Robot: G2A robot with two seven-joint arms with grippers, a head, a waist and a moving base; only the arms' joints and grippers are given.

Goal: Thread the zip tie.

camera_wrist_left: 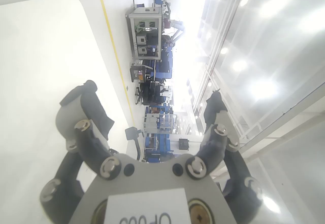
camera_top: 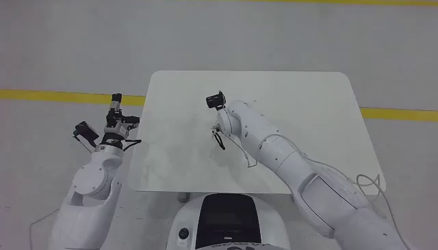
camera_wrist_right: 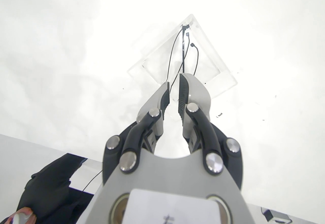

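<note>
Zip tie lies below the narrowly parted right jaws.

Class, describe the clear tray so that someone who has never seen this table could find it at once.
Start at the white table, where the right end effector hangs over it. Below it lies the clear tray, a flat see-through square. Unlike the bare white top around it, it holds thin black zip ties.
</note>
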